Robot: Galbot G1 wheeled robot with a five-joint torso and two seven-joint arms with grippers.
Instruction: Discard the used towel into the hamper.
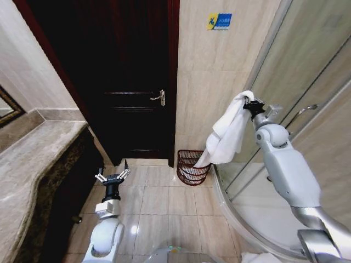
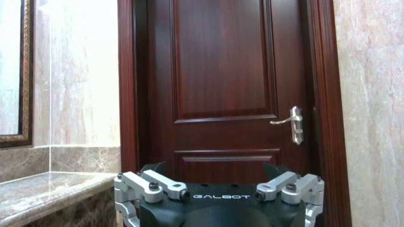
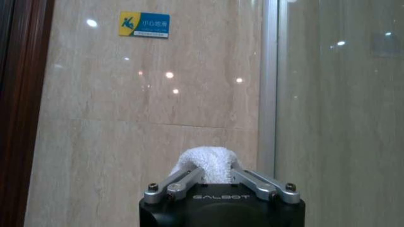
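Up high, the right gripper (image 1: 248,101) is closed narrow on a white terry-cloth towel (image 1: 227,134) — in the right wrist view its two metal fingers (image 3: 180,182) converge on a bunched knob of the white cloth (image 3: 205,163) that pokes out between them. From that pinch the rest of the towel hangs down in loose folds below the gripper, its lowest corner reaching the rim of the small round hamper (image 1: 191,167) of dark reddish-brown open weave. That basket stands on the pale tiled floor (image 1: 159,203), below the gripper and a little toward the robot's left, just beside the beige tiled wall (image 1: 208,82) and near the curved base of the glass shower enclosure (image 1: 312,66). Ahead of the right gripper the wall carries a small blue and yellow sign (image 3: 144,24). The left gripper (image 1: 112,176) sits low over the floor, well apart from the towel and hamper, its fingers spread wide with nothing between them. It faces a dark red-brown wooden door (image 2: 224,80) with a silver lever handle (image 2: 292,123) — and off to that gripper's outer side runs a marble countertop (image 1: 33,164).
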